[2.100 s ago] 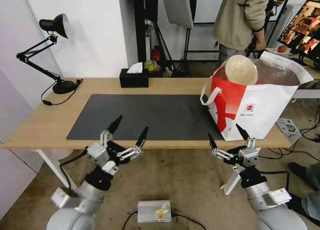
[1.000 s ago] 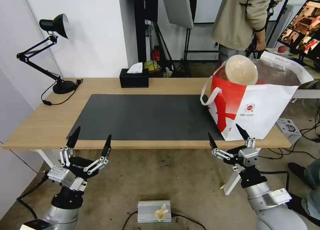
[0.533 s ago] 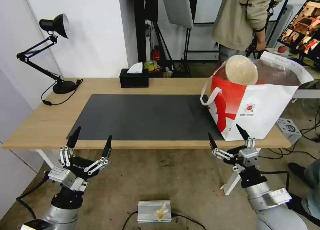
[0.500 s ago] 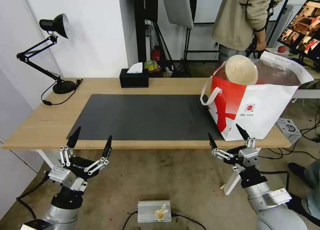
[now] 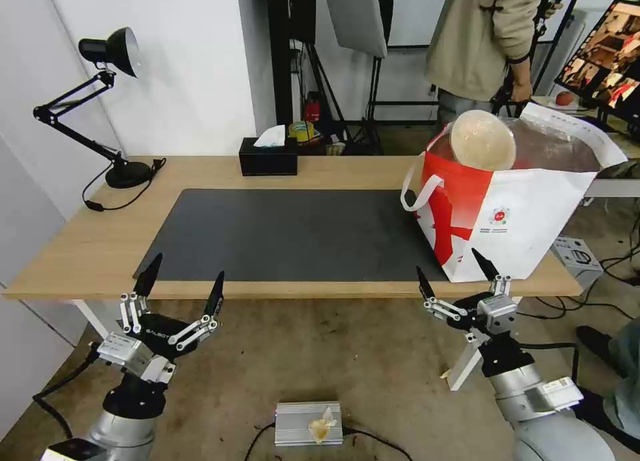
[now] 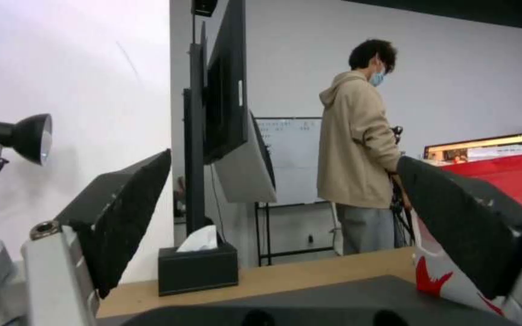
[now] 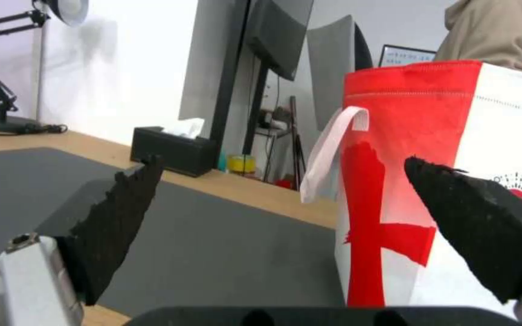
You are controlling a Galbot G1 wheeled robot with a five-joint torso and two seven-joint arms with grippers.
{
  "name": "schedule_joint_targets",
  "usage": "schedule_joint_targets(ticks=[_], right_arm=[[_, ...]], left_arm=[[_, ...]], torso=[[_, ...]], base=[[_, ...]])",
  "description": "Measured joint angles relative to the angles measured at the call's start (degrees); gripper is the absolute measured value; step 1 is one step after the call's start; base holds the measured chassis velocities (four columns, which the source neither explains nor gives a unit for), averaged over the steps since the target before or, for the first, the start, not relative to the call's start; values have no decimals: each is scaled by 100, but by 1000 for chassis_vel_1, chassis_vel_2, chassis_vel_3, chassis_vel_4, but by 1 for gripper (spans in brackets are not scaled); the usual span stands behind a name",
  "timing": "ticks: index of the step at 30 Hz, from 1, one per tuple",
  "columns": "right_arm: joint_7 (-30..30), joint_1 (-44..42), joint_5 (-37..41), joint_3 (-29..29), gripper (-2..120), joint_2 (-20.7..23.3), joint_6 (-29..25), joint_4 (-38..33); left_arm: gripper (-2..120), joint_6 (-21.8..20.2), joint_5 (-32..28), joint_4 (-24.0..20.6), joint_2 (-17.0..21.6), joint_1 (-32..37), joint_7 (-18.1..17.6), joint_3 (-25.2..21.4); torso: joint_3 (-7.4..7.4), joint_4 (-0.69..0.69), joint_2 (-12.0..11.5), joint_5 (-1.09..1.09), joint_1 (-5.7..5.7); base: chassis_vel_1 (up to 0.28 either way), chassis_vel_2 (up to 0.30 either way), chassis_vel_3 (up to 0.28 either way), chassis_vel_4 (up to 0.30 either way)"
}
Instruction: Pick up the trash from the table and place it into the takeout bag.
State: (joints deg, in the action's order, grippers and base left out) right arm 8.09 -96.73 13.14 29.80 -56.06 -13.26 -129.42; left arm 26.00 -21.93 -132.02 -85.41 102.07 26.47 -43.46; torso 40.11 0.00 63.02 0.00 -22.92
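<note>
One shallow beige bowl [image 5: 482,139] tilts from the takeout bag [image 5: 527,221].

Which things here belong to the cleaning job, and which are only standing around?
Belong to the job:
- takeout bag, on the table
- beige bowl, tilted in the bag's mouth
- left gripper and right gripper, open, before the table's near edge

Only standing around:
- black tissue box
- desk lamp

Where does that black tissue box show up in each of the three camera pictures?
Head view: black tissue box at the table's far edge, behind the dark mat.
Left wrist view: the box between the open fingers, low in the picture.
Right wrist view: the box beyond the mat.
Shared landmark: takeout bag.
</note>
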Motion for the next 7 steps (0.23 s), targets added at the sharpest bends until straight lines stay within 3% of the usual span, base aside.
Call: schedule_joint_targets(ticks=[7], right_arm=[[0,0,0,0,100,0,0,0]], left_arm=[[100,-2,0,0,0,0,-2,1]], torso=[[0,0,0,0,0]], base=[[0,0,0,0]])
